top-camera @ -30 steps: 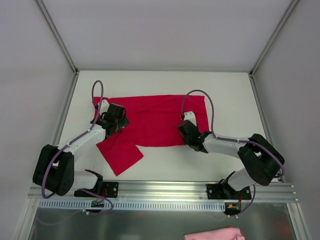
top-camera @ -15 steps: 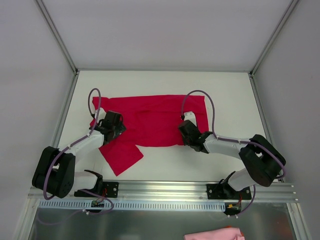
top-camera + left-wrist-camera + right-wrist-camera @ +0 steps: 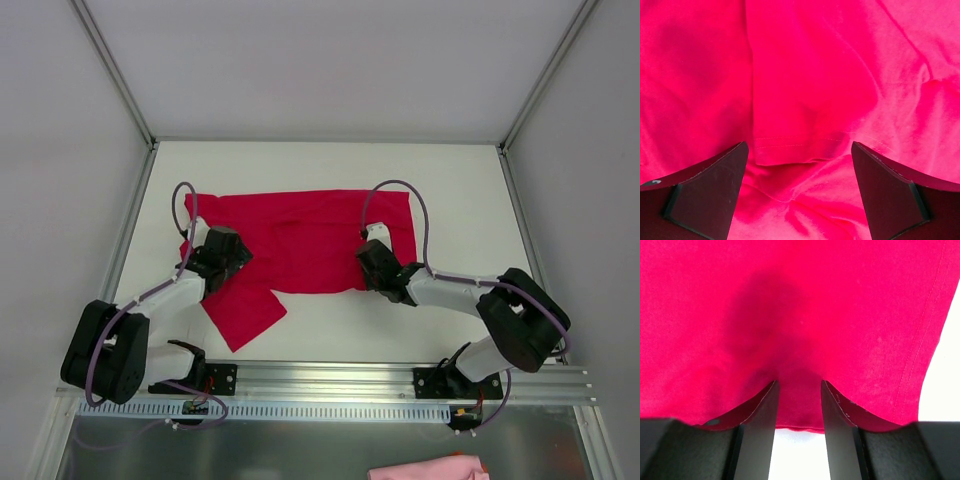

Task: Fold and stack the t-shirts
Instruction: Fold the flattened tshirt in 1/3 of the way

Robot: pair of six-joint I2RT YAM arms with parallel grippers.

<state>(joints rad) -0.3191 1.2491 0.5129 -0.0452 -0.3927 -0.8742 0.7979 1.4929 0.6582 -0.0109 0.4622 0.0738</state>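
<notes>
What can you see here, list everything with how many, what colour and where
t-shirt: one, crimson red, spread across the middle of the table, one flap reaching toward the near edge.
table: one, white, between grey walls.
pink cloth: one, pink, at the bottom edge of the top view, partly cut off.
rail: one, silver, along the near edge under the arm bases.
left gripper: one, black, open over the t-shirt's left part.
right gripper: one, black, partly open over the t-shirt's near hem on the right.
</notes>
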